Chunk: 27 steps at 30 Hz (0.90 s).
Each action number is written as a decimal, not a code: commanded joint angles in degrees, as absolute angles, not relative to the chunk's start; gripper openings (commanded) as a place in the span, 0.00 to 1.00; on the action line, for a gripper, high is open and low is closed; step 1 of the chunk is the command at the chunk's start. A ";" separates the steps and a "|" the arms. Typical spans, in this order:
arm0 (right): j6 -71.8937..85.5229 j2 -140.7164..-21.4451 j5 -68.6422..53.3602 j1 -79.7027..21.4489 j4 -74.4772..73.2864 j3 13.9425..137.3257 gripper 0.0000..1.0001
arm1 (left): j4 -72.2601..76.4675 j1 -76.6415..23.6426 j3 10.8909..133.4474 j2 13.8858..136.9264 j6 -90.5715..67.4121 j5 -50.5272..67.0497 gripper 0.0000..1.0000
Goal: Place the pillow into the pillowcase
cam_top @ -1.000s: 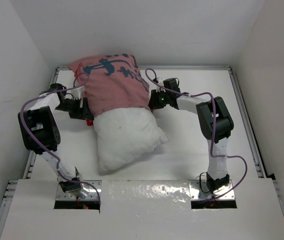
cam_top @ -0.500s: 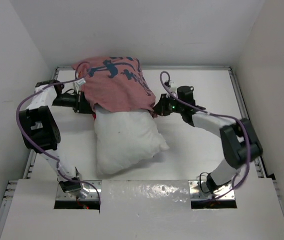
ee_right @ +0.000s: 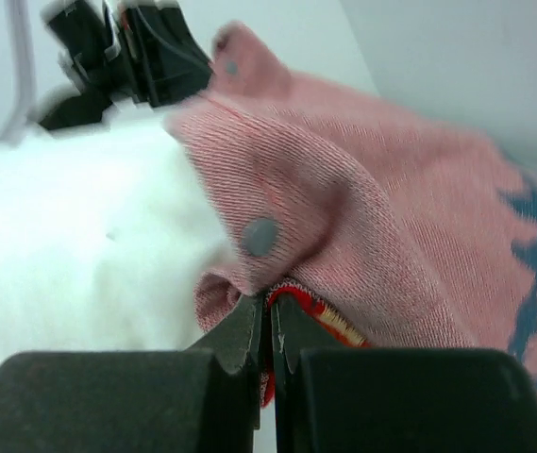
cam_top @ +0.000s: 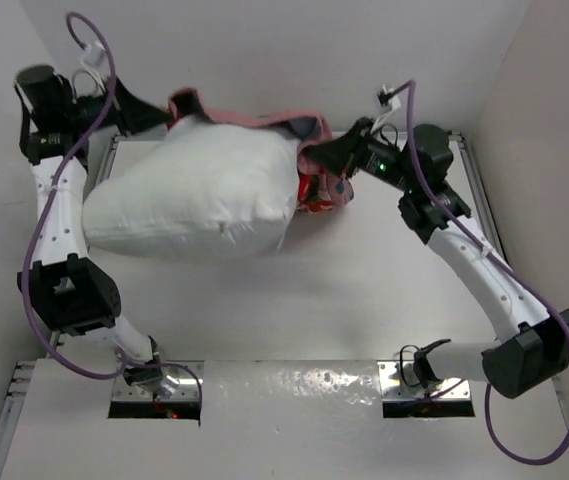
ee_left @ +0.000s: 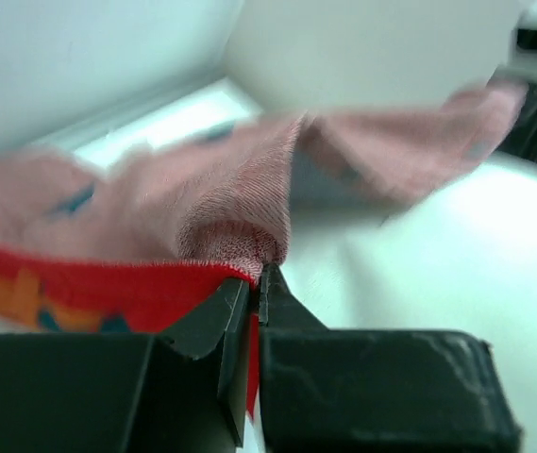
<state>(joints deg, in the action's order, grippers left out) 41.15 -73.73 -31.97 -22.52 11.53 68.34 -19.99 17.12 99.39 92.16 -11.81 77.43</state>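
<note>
Pink-red pillowcase (ee_right: 391, 217) hem clamped tight in L tool (ee_left: 259, 278) & R tool (ee_right: 268, 304), white pillow (cam_top: 194, 190) bulging out.

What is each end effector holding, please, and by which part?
The left end effector and the right end effector each pinch the pillowcase by its red-trimmed hem, on opposite sides.

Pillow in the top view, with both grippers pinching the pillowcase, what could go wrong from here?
1. Most of the pillow shows bare outside the pillowcase, which covers only its far edge. A shake or pull may slide it out fully.
2. The left gripper and right gripper each pinch just a small fold of fabric at their tips, so the pillow's weight might tug the cloth free.
</note>
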 commanded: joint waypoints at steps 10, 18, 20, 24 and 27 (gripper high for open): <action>54.74 -93.79 -18.36 -7.30 2.81 126.89 0.00 | 7.35 26.63 139.22 101.60 -59.24 36.31 0.00; 53.47 -81.11 -12.85 -10.72 2.15 109.08 0.00 | -1.96 26.19 134.54 98.79 -52.55 36.21 0.00; 51.86 -84.44 -11.61 -10.81 -1.04 120.70 0.00 | 2.87 26.19 138.49 99.14 -55.08 36.74 0.00; 50.80 -88.44 -7.83 -10.81 -4.22 135.47 0.00 | 7.56 26.10 141.26 97.22 -59.76 38.31 0.00; 54.74 -79.06 -7.83 -11.16 5.75 112.71 0.00 | 4.66 22.77 128.57 91.77 -57.05 39.73 0.00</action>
